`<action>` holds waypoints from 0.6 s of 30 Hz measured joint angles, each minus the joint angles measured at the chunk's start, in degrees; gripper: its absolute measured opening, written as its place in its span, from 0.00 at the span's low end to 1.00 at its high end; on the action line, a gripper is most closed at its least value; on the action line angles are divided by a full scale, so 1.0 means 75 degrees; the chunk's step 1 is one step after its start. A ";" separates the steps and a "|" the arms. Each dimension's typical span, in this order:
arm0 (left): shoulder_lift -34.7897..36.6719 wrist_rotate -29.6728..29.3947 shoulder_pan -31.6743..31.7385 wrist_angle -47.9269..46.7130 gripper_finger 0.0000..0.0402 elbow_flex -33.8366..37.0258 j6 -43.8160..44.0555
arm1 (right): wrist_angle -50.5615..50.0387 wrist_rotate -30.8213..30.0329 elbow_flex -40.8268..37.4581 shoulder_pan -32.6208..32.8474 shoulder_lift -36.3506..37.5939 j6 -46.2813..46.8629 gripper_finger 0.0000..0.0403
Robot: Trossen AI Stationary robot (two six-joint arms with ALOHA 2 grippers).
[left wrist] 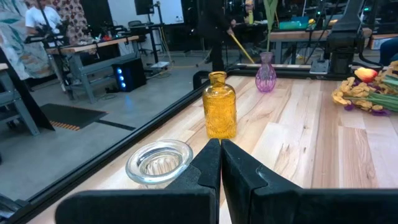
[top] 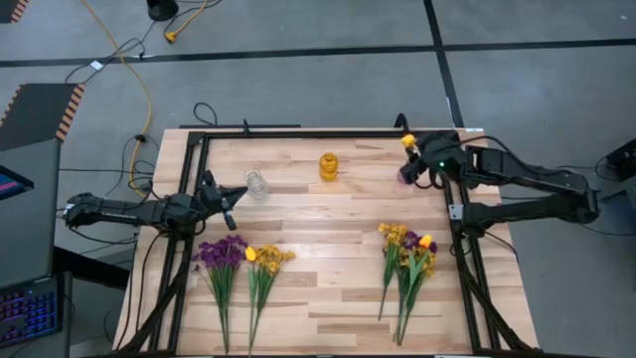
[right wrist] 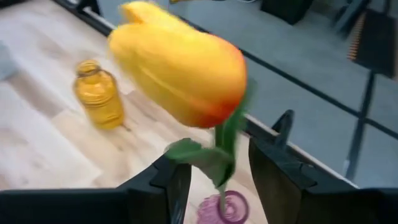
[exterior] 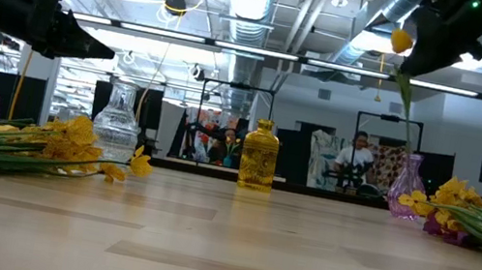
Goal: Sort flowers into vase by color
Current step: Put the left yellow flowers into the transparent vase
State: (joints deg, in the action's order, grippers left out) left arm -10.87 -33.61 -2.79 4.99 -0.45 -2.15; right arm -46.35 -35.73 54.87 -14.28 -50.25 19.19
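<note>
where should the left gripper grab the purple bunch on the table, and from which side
Grip the purple bunch on its bare green stems, just below the blossoms, coming straight down from above. It lies flat on the table, blossoms toward the vases, with the yellow bunch close beside it. Set the fingers across the stems. The left gripper, now shut, would likely need to open first.

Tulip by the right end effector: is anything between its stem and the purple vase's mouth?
Nothing visible. The tulip's stem is already in the purple vase's mouth, and the right end effector no longer holds it. The amber vase stands well aside.
</note>
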 joint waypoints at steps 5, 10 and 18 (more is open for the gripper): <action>-0.0001 0.0000 0.0001 -0.0001 0.00 -0.0003 0.0000 | -0.0003 0.0637 0.0000 0.0000 0.0238 -0.0002 0.46; 0.0002 0.0000 0.0003 0.0000 0.00 -0.0002 0.0000 | -0.0005 0.1279 0.0003 0.0000 0.0465 -0.0008 0.46; 0.0002 0.0000 0.0003 0.0001 0.00 -0.0002 0.0000 | -0.0020 0.2602 0.0003 0.0000 0.0786 -0.0008 0.46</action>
State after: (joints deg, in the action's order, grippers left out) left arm -10.85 -33.61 -2.76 4.99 -0.47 -2.15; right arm -46.50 -16.22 54.89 -14.28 -44.36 19.14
